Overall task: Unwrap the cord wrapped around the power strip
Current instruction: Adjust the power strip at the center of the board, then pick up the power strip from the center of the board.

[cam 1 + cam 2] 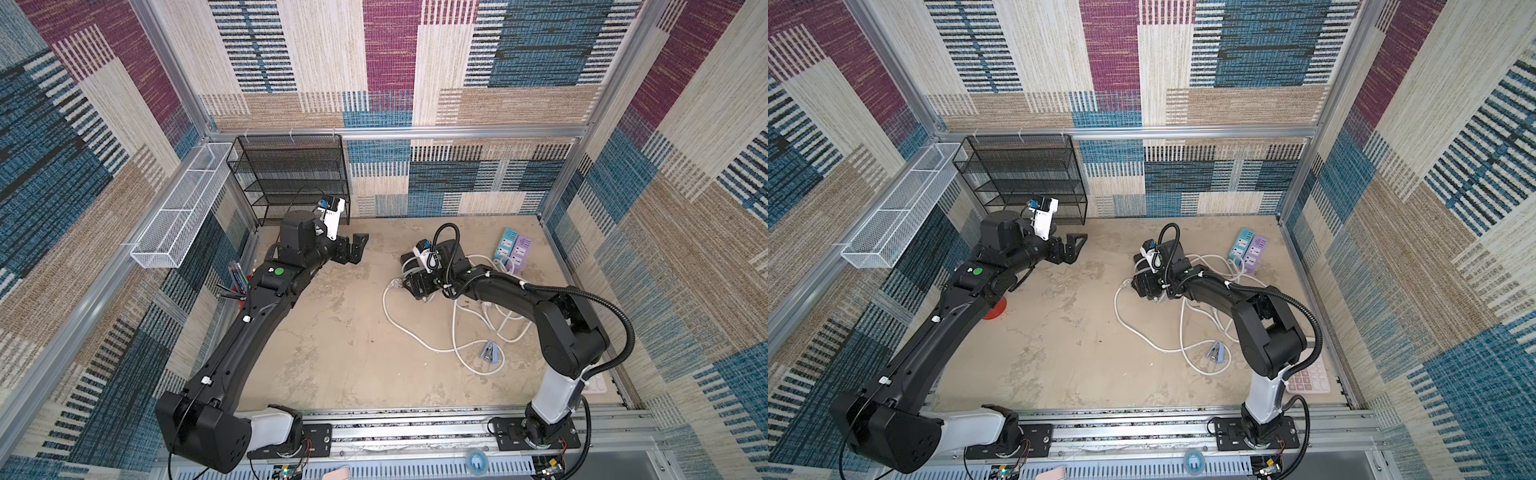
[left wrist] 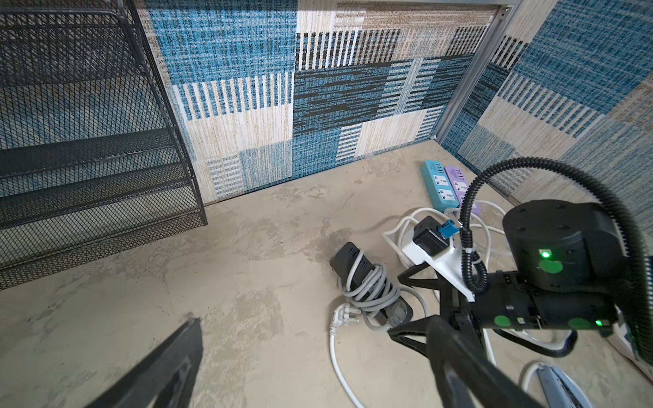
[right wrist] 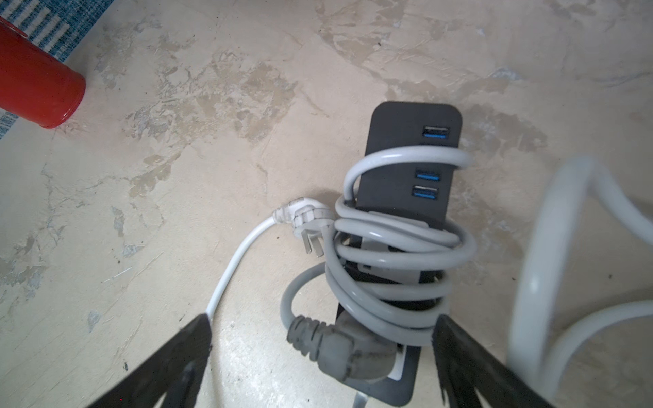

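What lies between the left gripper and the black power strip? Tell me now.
Mostly bare tabletop; only a white plug lies close beside the black power strip, toward the left gripper. The left wrist view shows it.

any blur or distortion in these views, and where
Right wrist view: the white cord looping near the lens is blurred and the right fingers are soft, while the strip and its grey cord are sharp. Left wrist view: the left fingers are out of focus. In both top views: frame posts lean outward, a wide-lens effect; light is even, shadows faint.
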